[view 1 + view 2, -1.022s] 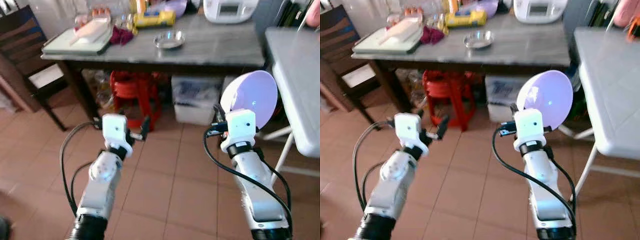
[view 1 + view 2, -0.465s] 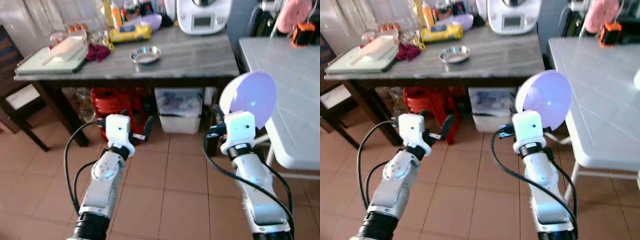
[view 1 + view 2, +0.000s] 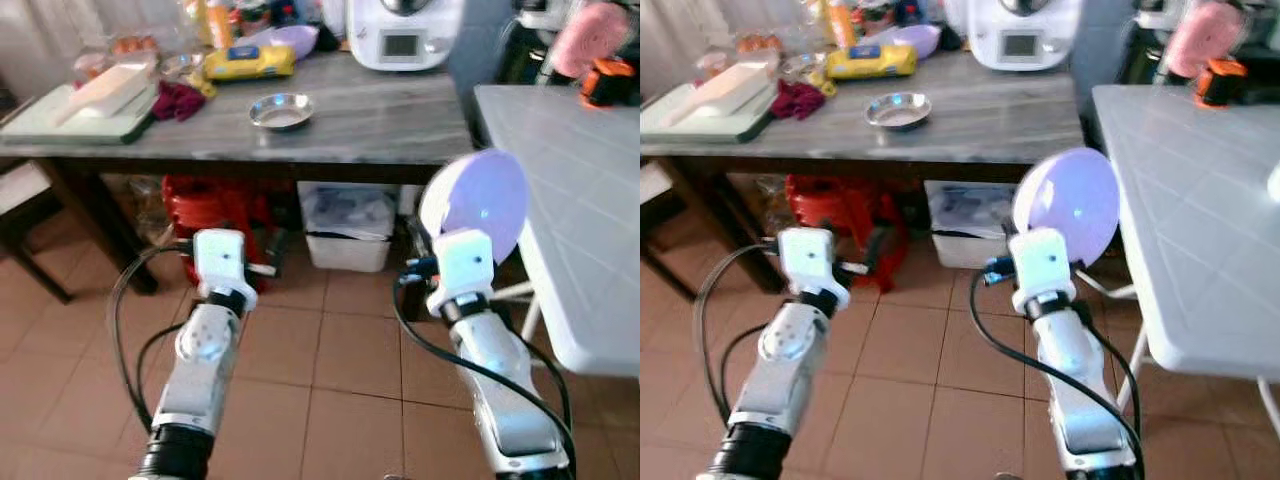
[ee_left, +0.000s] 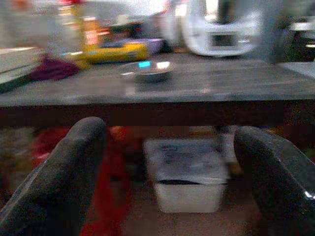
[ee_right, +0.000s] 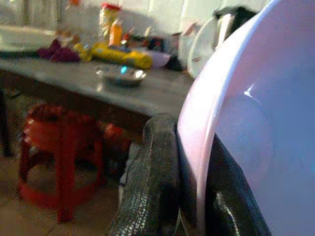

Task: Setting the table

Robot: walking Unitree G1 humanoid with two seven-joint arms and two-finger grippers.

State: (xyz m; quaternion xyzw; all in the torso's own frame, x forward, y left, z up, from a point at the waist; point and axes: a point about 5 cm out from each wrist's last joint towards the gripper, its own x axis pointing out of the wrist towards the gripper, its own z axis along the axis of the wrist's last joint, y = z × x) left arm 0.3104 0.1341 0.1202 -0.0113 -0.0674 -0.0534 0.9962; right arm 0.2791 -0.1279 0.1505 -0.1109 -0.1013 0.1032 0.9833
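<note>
Soft daylight, glare at the far wall, blurred wrist views, deep shade beneath the dark table [image 3: 380,120].

Head cams look down fwd; wrist cams face grey table [image 4: 197,88].

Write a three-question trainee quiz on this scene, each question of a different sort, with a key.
1. True or false: the right gripper is shut on the lilac bowl.
2. The small metal dish sits on: A) the grey table; B) the white table; C) the tiled floor.
3. Fill in: the left gripper is open and holds ____.

Key: 1 true; 2 A; 3 nothing.
</note>
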